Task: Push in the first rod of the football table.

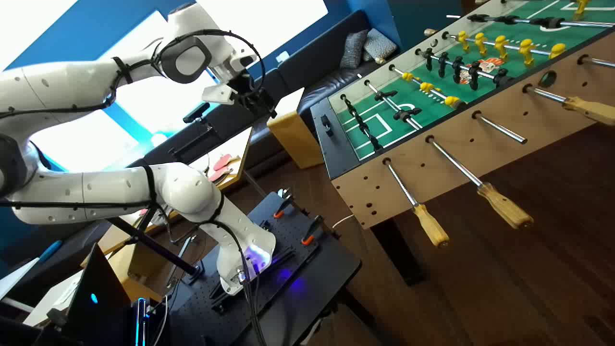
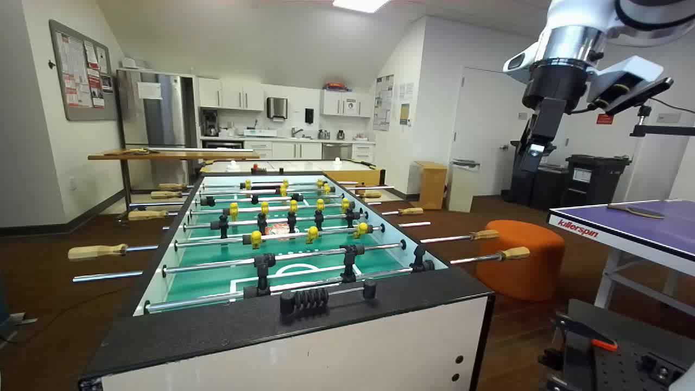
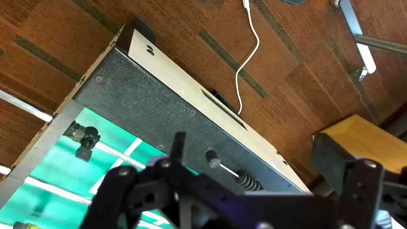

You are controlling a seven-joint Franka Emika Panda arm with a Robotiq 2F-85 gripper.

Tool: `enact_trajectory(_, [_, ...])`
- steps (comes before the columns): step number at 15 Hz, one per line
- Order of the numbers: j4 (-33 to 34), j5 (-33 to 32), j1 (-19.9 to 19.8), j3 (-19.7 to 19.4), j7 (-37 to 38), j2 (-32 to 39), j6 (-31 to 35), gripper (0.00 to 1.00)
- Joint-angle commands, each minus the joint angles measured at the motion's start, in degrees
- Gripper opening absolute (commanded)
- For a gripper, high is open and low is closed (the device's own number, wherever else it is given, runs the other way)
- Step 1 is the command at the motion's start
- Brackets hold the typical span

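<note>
The football table (image 1: 338, 149) fills the right of an exterior view and the middle of another exterior view (image 2: 298, 331). The first rod (image 1: 401, 183) is the endmost one; its tapered wooden handle (image 1: 431, 227) sticks out well beyond the side wall. The first rod also shows in an exterior view (image 2: 478, 259) and, partly, in the wrist view (image 3: 119, 155), where its handle is out of view. My gripper (image 1: 262, 103) is raised in the air near the table's end, apart from the rod. In the wrist view the gripper (image 3: 254, 148) has its fingers wide apart, with nothing between them.
Neighbouring rods, such as the second handled one (image 1: 504, 204), stick out beside the first. A score counter (image 2: 315, 298) sits on the end board. An orange stool (image 2: 521, 260) and a purple ping-pong table (image 2: 657, 222) stand nearby. My base is on a black stand (image 1: 317, 283).
</note>
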Motion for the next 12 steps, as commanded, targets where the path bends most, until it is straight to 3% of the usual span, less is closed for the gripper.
enact_trajectory(1, [0.1, 0.5, -0.6, 0.5, -0.4, 0.1, -0.2, 1.00])
enact_trajectory(8, [0.4, 0.4, -1.1, 0.4, 0.0, 0.2, 0.1, 1.00])
enact_trajectory(12, [1.4, -1.7, -7.2, -0.3, 4.3, 1.3, 4.3, 1.00])
